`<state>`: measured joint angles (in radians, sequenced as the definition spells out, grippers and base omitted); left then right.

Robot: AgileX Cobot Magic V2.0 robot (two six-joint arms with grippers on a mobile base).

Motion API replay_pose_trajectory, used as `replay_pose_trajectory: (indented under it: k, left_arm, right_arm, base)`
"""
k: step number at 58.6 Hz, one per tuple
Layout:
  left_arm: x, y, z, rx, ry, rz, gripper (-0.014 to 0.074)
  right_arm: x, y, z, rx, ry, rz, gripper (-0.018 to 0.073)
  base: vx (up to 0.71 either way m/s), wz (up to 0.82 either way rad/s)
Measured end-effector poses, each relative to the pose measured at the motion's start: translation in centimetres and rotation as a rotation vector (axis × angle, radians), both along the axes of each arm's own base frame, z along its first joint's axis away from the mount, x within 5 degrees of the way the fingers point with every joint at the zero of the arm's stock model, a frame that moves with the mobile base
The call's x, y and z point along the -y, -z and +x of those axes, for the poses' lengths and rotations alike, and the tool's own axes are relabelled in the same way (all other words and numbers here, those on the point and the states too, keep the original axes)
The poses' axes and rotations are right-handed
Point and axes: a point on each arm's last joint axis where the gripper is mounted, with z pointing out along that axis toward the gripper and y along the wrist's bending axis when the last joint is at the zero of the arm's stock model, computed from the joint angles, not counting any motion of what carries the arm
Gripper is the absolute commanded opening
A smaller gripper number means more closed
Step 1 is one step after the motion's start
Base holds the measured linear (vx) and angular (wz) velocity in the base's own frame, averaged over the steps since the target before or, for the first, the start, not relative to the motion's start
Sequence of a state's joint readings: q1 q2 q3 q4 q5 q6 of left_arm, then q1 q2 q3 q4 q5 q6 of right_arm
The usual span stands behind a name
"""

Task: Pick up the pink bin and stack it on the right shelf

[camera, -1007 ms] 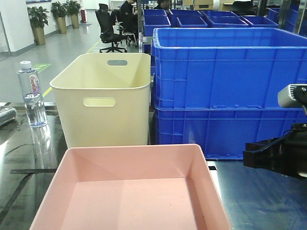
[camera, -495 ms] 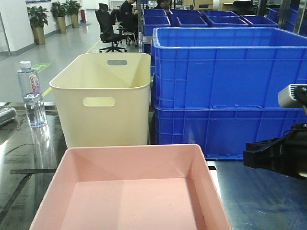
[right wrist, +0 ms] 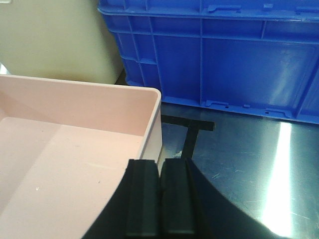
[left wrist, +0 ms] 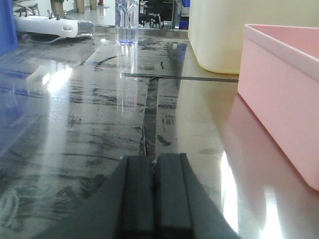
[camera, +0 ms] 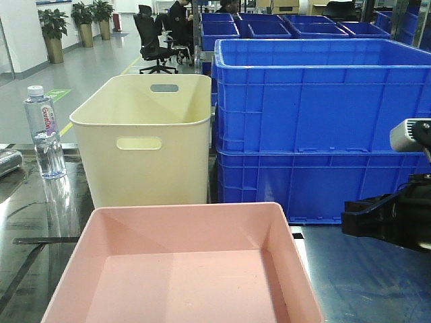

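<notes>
The pink bin stands empty on the glossy dark shelf, nearest the camera. My right gripper hangs at the right, just beyond the bin's right wall. In the right wrist view the right gripper is shut, pads together, over the bin's right rim, with nothing seen between the pads. In the left wrist view my left gripper is shut and empty, low over the scuffed shelf, with the pink bin to its right.
A taller cream bin with handle slots stands directly behind the pink one. Two stacked blue crates fill the back right. A water bottle and a white device sit at the left.
</notes>
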<state>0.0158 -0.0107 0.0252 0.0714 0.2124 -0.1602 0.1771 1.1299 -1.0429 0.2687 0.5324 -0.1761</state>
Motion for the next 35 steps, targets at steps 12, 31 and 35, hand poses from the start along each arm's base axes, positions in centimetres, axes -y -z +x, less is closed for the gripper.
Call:
replay_pose_trajectory:
  k: [12,31,35]
  left_arm:
    - [0.0,0.0,0.0,0.0,0.0,0.0,-0.0008]
    - [0.0,0.0,0.0,0.0,0.0,0.0,-0.0008]
    - [0.0,0.0,0.0,0.0,0.0,0.0,-0.0008]
  right_arm:
    - [0.7,-0.8,-2.0,0.06,0.018,-0.032,-0.0012]
    - [5.5,6.9,-14.0,0.317,0.294,-0.059,-0.0012]
    - [5.7,10.1,-15.5,0.32,0.311,-0.066,-0.0012]
  base:
    - [0.0,0.0]
    - [0.0,0.0]
    - [0.0,0.0]
